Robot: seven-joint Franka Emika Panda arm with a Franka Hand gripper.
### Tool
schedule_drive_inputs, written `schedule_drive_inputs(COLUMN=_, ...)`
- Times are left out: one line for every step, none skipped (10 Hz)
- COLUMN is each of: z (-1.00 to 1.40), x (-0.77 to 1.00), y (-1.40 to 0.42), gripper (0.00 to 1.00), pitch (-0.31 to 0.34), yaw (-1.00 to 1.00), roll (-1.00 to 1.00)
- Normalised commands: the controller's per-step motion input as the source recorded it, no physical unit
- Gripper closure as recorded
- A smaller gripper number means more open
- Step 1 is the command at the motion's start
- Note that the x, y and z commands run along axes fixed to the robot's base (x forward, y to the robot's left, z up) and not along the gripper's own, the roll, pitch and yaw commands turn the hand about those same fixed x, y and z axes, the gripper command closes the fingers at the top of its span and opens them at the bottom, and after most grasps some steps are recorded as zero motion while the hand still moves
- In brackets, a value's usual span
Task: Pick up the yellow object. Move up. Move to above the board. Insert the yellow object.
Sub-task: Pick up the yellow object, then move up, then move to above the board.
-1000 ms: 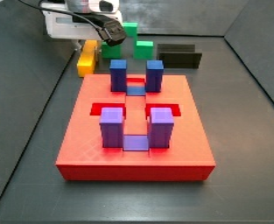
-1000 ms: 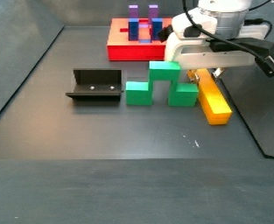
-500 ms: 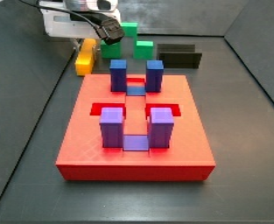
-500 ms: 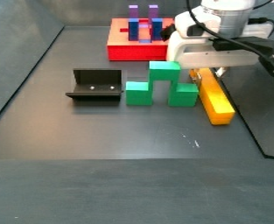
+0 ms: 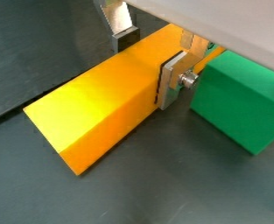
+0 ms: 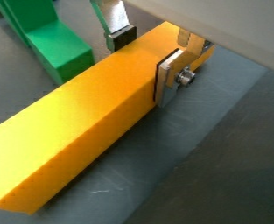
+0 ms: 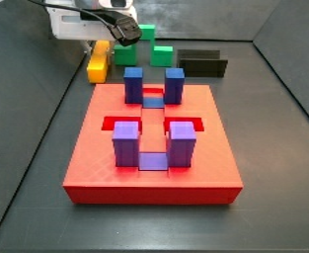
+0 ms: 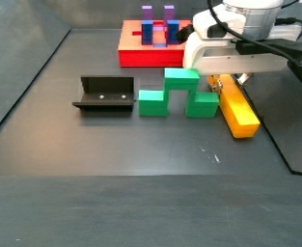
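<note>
tool [image 5: 151, 54]: low over the far end of the yellow bar, one silver finger [image 5: 172, 80] flat against the bar's side face, the other finger [image 6: 115, 24] at the opposite side; jaws straddle the bar, pads look in contact, so gripping the bar as far as both wrist views show.
yellow bar [image 6: 98, 114]: long orange-yellow rectangular bar, lying flat on the bench; in a side view [image 8: 235, 108] it sits on the dark surface with its near end sticking out from under the arm's white head. In another side view [image 7: 99, 60] only its end shows, beside the white head.
green stepped block [image 8: 185, 92]: just beside the bar, between the bar and the fixture; in a wrist view [image 5: 242, 103] a green face is close to the finger on that side, can't tell if touching. Also seen in a wrist view [image 6: 43, 37] apart from the bar.
fixture [image 8: 104, 96]: dark L-shaped bracket on its base plate, standing on the bench, near the green block, apart from it.
board [image 7: 151, 148]: red square slab with recessed slots and blue-purple upright posts [image 7: 126, 144]; well apart from the bar, nothing yellow in it. In a side view [image 8: 147, 50] it's at the far end of the bench, behind the green block.
dark flat block [image 7: 203, 64]: beyond the board, next to the green block.
bench [image 8: 127, 174]: dark grey, matte.
</note>
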Motion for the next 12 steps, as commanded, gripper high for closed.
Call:
schedule_drive_inputs(z=0.0, x=0.0, y=0.0, gripper=1.0, pitch=0.0, yaw=0.0, roll=0.0)
schedule_drive_inputs(z=0.83, x=0.0, y=0.0, gripper=1.0, pitch=0.0, yaw=0.0, roll=0.0)
schedule_drive_inputs(z=0.85, x=-0.01, y=0.0, gripper=1.0, pitch=-0.006, yaw=0.0, roll=0.0)
schedule_drive_inputs(z=0.64, x=-0.07, y=0.0, gripper=1.0, pitch=0.026, yaw=0.0, roll=0.0)
schedule_drive_inputs(z=0.35, x=-0.04, y=0.01, gripper=1.0, pitch=0.01, yaw=0.0, roll=0.02)
schedule_drive_inputs(z=1.4, x=0.0, y=0.0, gripper=1.0, pitch=0.0, yaw=0.0, roll=0.0)
schedule_drive_inputs(z=1.4, x=0.0, y=0.0, gripper=1.0, pitch=0.013, yaw=0.01, roll=0.0)
schedule_drive_inputs(z=1.4, x=-0.04, y=0.0, gripper=1.0, pitch=0.046, yaw=0.0, roll=0.01)
schedule_drive_inputs(z=1.4, x=-0.03, y=0.01, gripper=1.0, pitch=0.024, yaw=0.0, roll=0.04)
schedule_drive_inputs(z=1.4, x=0.02, y=0.01, gripper=1.0, pitch=0.049, yaw=0.01, roll=0.04)
schedule_drive_inputs(z=1.4, x=0.04, y=0.01, gripper=1.0, pitch=0.087, yaw=0.01, roll=0.02)
schedule_drive_inputs(z=1.4, x=0.0, y=0.0, gripper=1.0, pitch=0.089, yaw=0.0, roll=0.02)
